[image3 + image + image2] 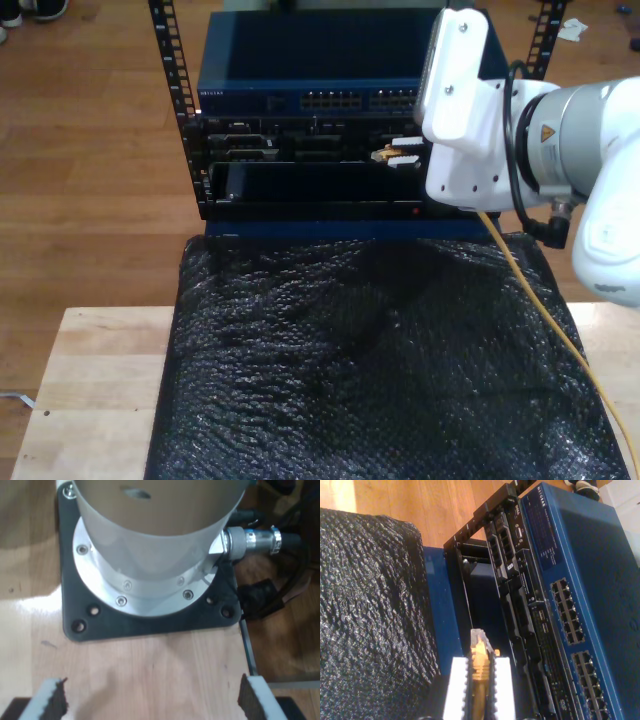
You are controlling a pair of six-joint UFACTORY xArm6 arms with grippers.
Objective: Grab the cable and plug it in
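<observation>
The yellow-orange cable (480,667) sticks out from between the white pads of my second gripper (480,680), which is shut on it, its clear plug (478,639) pointing at the black rack units. In the exterior view my second gripper (402,156) holds the plug (384,155) just in front of the black unit under the blue network switch (330,70). From there the cable (545,305) trails down toward the exterior view's lower right. My first gripper (152,700) is open over bare wood, facing an arm's round base (150,555).
The switch's rows of ports (365,100) (567,612) sit above the black units (520,590) in a rack (170,70). Black bubble wrap (370,360) (370,630) covers the wooden table (90,370). A black mounting plate (150,625) and connectors (252,540) surround the base.
</observation>
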